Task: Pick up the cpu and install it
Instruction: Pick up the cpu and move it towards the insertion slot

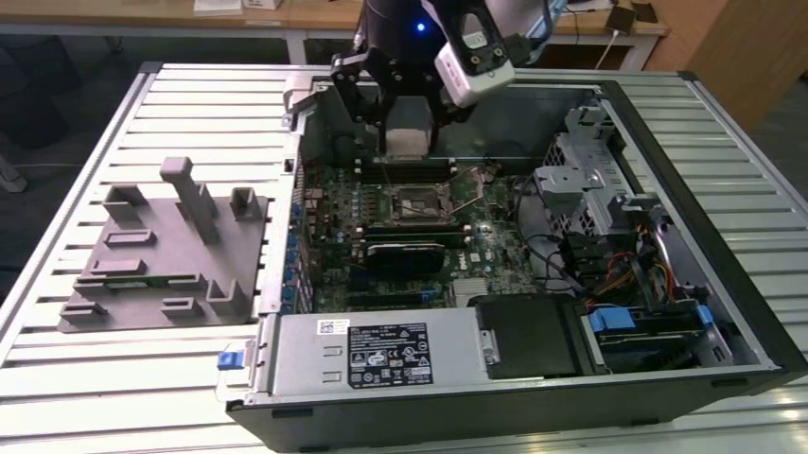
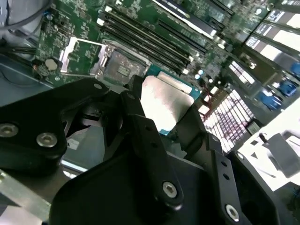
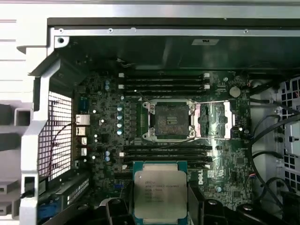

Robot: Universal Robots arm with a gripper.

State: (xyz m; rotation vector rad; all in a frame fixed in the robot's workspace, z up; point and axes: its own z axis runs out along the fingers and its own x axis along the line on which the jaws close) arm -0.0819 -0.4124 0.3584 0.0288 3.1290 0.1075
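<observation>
I am gripping the cpu (image 3: 160, 194) with my claw (image 1: 407, 142) clamped on its two opposite edges, metal plate facing outward. I am hovering inside the open computer case (image 1: 505, 416) on the bench (image 1: 127, 378), above the motherboard (image 3: 103, 122). The socket (image 3: 169, 119) is lying uncovered nearby, apart from the cpu.

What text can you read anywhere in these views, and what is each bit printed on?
Only the DELL logo reads reliably.
On the cpu top plate: several printed lines, too blurred to read.
On the large black label of the power supply: dense print and symbols, too small.
On the small sticker beside it: too small.
On the motherboard: a DELL logo; other white markings, too small.
</observation>
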